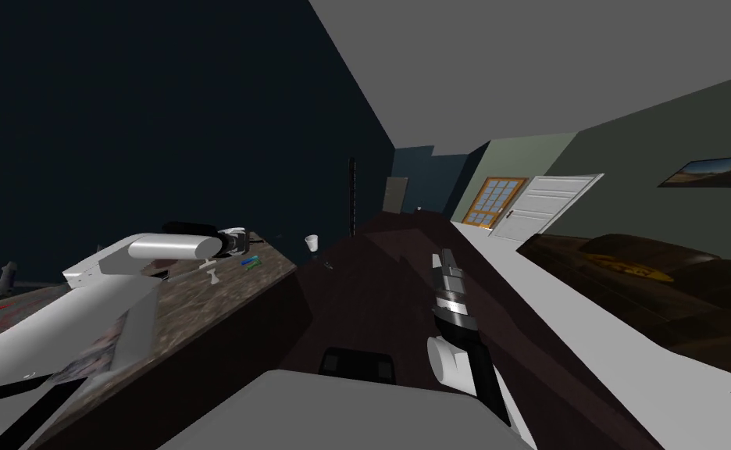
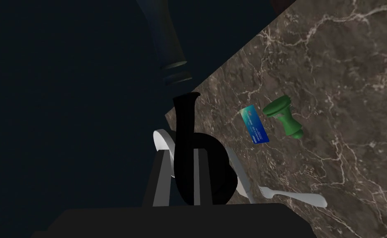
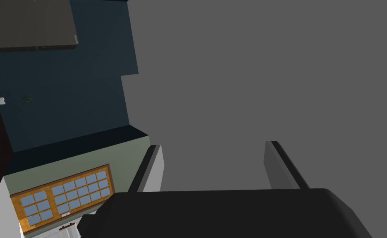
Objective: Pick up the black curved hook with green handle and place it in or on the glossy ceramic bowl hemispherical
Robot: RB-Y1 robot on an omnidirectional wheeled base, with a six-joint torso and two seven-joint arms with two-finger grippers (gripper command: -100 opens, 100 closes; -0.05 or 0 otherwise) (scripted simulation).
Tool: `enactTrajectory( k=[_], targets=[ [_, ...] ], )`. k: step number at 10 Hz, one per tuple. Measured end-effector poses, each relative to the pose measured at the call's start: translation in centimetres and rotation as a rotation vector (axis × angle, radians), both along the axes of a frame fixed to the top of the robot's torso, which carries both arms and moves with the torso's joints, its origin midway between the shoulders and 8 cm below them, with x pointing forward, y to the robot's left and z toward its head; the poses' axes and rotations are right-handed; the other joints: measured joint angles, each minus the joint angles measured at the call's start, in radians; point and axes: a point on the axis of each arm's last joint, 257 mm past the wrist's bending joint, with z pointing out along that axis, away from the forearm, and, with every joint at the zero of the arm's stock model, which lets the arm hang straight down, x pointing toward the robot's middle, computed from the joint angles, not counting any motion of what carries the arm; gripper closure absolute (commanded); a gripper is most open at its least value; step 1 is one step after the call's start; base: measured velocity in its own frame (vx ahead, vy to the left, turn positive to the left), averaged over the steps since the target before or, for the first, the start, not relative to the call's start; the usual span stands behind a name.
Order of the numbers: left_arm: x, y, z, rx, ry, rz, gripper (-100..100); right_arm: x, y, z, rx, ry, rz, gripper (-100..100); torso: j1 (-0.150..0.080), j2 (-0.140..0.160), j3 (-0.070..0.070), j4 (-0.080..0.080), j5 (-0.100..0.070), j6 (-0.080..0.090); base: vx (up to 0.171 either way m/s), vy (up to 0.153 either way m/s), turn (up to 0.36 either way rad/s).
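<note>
your left gripper (image 2: 181, 152) has its thin grey fingers pressed in on the black curved hook (image 2: 185, 120). the hook rises between them, matte and smooth, flared at the tip, its rounded bend bulging to one side. beyond it, on the brown, white-veined marble counter (image 2: 337, 74), lie a glossy blue card (image 2: 254, 124), a green knob-shaped piece (image 2: 283, 115) and a white fork (image 2: 292, 197). your right gripper (image 3: 215, 165) stands wide apart, holding nothing.

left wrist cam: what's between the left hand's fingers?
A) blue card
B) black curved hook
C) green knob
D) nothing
B: the left hand is shut on the black curved hook, while the blue card and green knob lie apart from it on the marble counter.
</note>
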Motion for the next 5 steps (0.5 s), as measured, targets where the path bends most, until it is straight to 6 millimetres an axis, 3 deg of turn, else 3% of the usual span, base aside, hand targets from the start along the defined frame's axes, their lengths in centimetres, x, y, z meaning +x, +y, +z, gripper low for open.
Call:
enactTrajectory(
  k=[1,5],
  targets=[
    [0.1,0.7,0.4,-0.005,-0.006,0.011,100,0.0,0.0,0.0,0.000,0.000,0.000,0,0.001,0.000,0.000,-0.001,0.001,-0.004,-0.016,0.013,0.024],
    [-0.3,3.5,1.5,-0.017,-0.003,0.061,100,0.0,0.0,0.0,0.000,0.000,0.000,0,0.003,-0.001,0.000,0.000,0.002,-0.003,-0.028,0.032,-0.127]
  ],
)
